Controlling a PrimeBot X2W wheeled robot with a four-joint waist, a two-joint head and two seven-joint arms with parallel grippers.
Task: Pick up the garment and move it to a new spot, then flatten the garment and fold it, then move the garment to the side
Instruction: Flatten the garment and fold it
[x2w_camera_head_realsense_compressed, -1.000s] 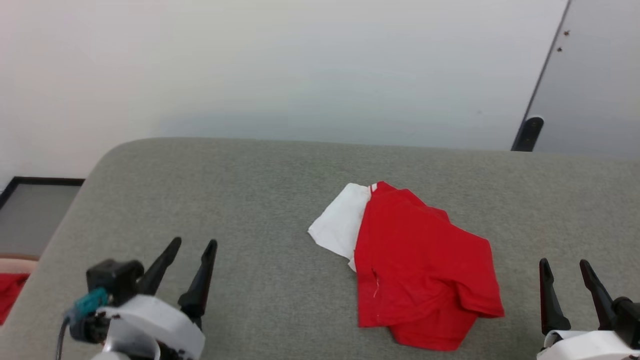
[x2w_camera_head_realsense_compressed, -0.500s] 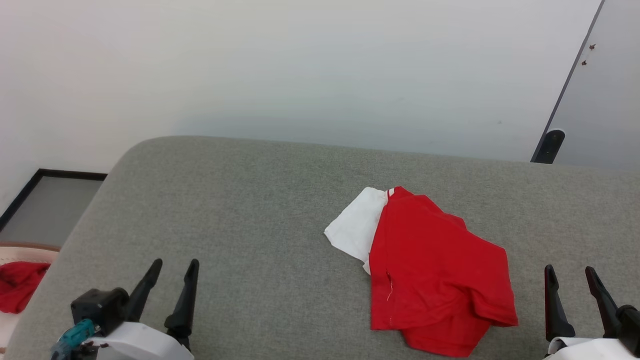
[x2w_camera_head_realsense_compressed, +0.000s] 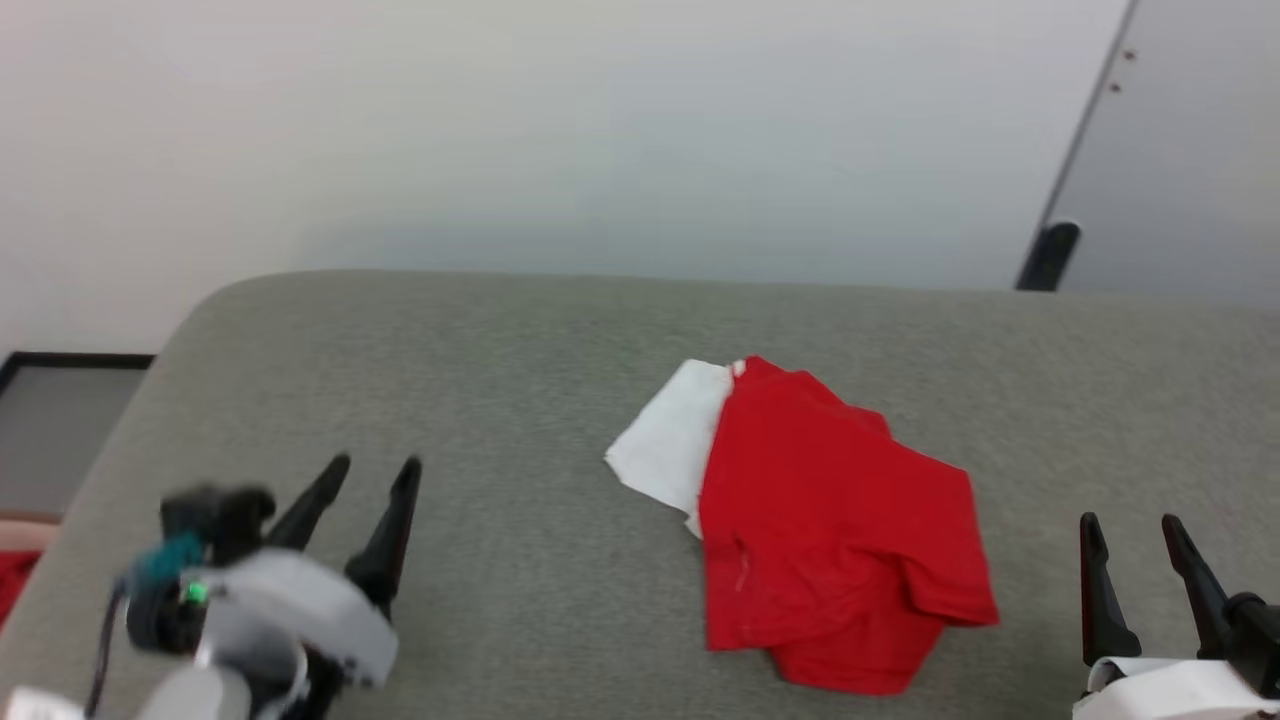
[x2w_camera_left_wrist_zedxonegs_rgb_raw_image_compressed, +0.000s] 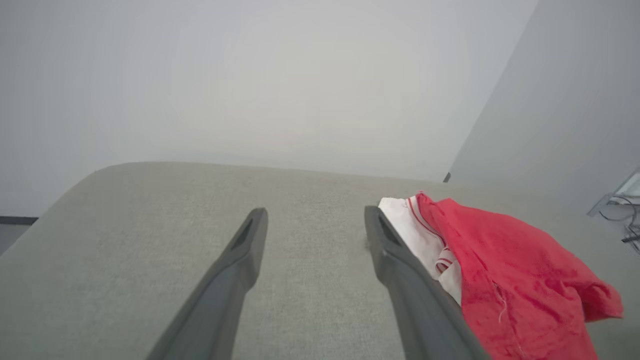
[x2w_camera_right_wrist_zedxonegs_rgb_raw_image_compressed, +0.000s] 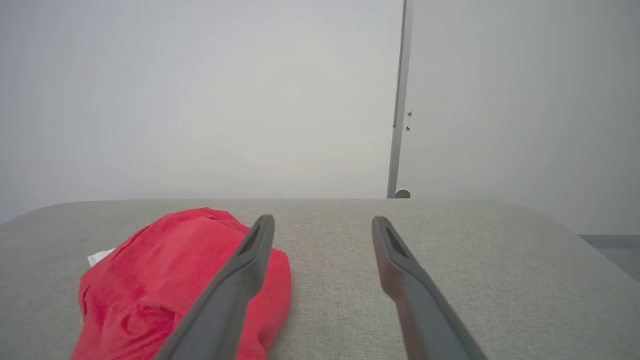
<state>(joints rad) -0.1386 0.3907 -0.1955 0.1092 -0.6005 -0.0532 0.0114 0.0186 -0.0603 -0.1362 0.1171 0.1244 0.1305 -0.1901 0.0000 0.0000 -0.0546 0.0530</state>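
Left gripper (x2w_camera_head_realsense_compressed: 375, 465), lower left and blurred: fingers spread apart, empty, pointing up over the grey padded surface (x2w_camera_head_realsense_compressed: 480, 380). Right gripper (x2w_camera_head_realsense_compressed: 1130, 522), lower right: likewise spread and empty. The garment (x2w_camera_head_realsense_compressed: 840, 540) lies between them, nearer the right gripper. It is a crumpled red heap with one white sleeve at its left edge.

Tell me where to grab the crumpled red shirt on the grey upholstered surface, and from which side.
Take the white sleeve of the red shirt, coming from the robot's left with the left gripper, its jaws open. The sleeve sticks out flat from the bunched red body with a free edge on that side, so it probably pinches cleanly; the rest is folded over itself.
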